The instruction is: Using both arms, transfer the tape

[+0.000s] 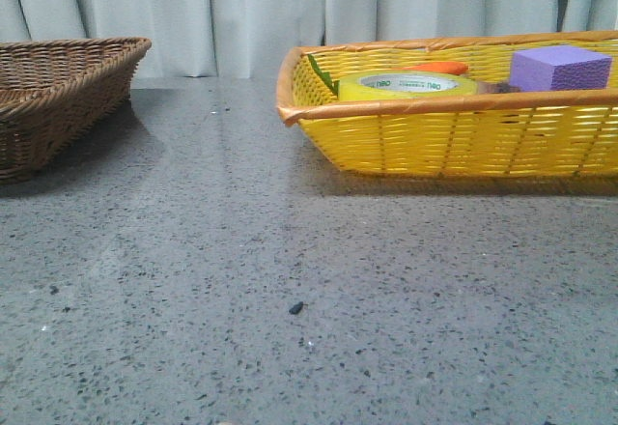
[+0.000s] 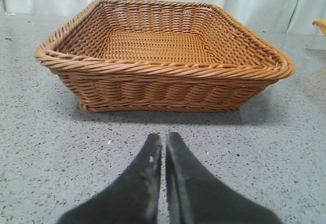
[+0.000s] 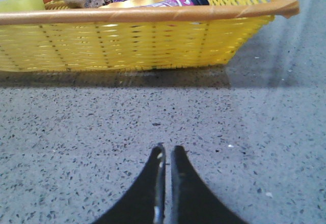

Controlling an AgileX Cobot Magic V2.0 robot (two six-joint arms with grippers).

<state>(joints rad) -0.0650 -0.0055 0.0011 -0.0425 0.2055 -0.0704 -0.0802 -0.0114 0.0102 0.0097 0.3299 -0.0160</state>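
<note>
Nearest to the front camera lay bare speckled desk [image 1: 290, 328], with 1 small dark crumb [image 1: 295, 307] on it and no arm in that view. Farther right stood the yellow basket [image 1: 454, 140], and in it lay the tape [image 1: 409, 85], flat on its side near the left end, core opening upward. Just behind the roll showed an orange carrot [image 1: 435, 67], and to the right a purple block [image 1: 560, 68]; could not tell whether either touched the roll. Far left stood the brown wicker basket [image 1: 58, 97], nothing seen inside it in the left wrist view.

Left gripper [image 2: 163, 147] hovered over the desk in front of the brown basket, fingers pressed together with only a hairline between them. Right gripper [image 3: 167, 155] hovered in front of the yellow basket's near wall, likewise closed, holding nothing. Task not yet begun, by the look of it.

Judged the step in hand to be the right arm's reach for the roll. To do it well: open the fingers wide first, rise clear of the orange-taped rim [image 3: 153, 14], come down from above the left end of the basket, and pinch 1 wall of the roll through the core opening rather than across its full width. Likely risks: snagging the rim, nudging the carrot.
</note>
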